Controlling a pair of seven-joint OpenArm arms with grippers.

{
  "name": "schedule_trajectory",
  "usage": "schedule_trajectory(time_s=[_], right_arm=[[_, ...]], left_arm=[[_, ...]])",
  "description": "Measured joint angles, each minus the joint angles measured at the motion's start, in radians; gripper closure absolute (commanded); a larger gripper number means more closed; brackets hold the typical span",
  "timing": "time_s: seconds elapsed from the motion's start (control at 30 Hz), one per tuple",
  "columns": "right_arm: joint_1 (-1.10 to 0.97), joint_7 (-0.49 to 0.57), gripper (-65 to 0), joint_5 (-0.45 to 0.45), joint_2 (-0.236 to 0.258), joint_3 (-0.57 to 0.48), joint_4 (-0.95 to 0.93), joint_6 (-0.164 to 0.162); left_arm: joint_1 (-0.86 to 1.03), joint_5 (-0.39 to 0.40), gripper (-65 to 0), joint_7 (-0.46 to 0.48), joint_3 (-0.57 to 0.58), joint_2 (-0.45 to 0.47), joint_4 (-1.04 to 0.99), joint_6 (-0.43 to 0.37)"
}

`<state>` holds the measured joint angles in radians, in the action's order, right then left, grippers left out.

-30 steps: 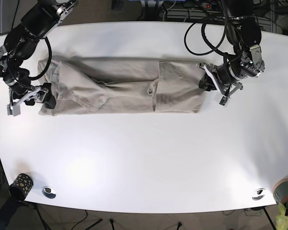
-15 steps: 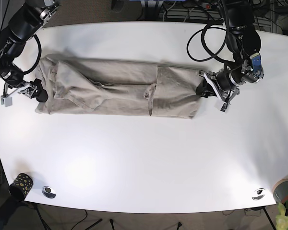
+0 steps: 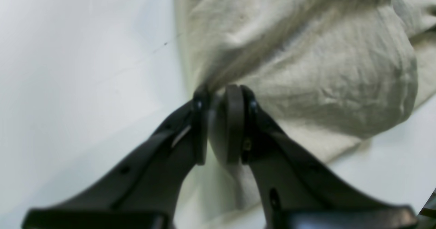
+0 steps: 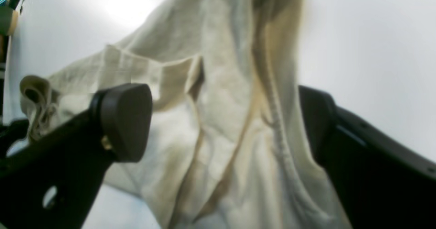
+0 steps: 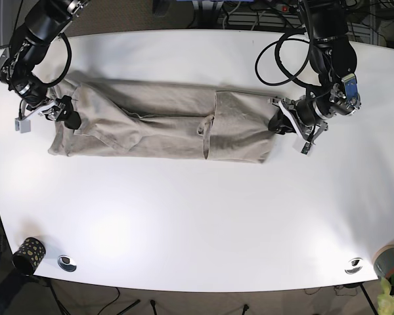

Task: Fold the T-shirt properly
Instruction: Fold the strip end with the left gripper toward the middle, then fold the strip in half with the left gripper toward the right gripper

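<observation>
While the shirt (image 5: 164, 128) lies stretched in a long folded band across the upper half of the white table (image 5: 203, 223), each arm works one end. The left gripper (image 3: 218, 120) has its fingers pressed together on the cloth edge at the base view's right end. The right gripper (image 4: 224, 127) stands wide apart, its fingers (image 4: 124, 120) straddling bunched fabric at the opposite end without pinching it.
</observation>
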<state>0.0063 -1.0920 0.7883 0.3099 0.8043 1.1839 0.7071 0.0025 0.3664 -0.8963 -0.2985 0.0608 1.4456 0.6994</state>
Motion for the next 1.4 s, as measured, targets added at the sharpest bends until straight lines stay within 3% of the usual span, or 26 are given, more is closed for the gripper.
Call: schedule_trajectory(time_s=[0.13,0.23,0.37,0.47,0.73,1.1,1.4], right_arm=[[-0.003,-0.021,-45.7,-0.026,-0.041,-0.039,0.071,-0.001],[0.002,-0.015,-29.8,-0.033,-0.073,-0.044,0.086,-0.008],[-0.005,0.018,-12.5,-0.059,-0.077,-0.046,0.085,-0.016],[-0.004,0.018,-4.4,-0.059,-0.069,-0.046,0.085,-0.018],[-0.011,0.019,-3.2,-0.058,-0.022,-0.049,0.149,-0.018],[-0.09,-0.016,-3.2,-0.052,-0.011,-0.098,0.528,-0.016],[-0.117,-0.045,-3.2,-0.045,-0.061,-0.248,0.71,-0.014]], left_arm=[[0.001,-0.002,-7.2,0.0,0.002,0.0,0.0,0.0],[0.0,-0.003,-7.2,0.0,0.003,-0.002,0.0,0.0],[0.001,-0.004,-7.4,0.003,0.007,-0.002,0.0,0.0],[0.002,-0.007,-7.4,0.011,0.04,0.0,0.0,-0.003],[-0.002,-0.007,-7.4,0.011,0.072,-0.032,-0.001,-0.002],[-0.061,0.008,-7.5,0.036,0.186,-0.116,-0.137,-0.002],[-0.056,0.013,-7.5,0.18,0.365,-0.198,-0.229,-0.028]])
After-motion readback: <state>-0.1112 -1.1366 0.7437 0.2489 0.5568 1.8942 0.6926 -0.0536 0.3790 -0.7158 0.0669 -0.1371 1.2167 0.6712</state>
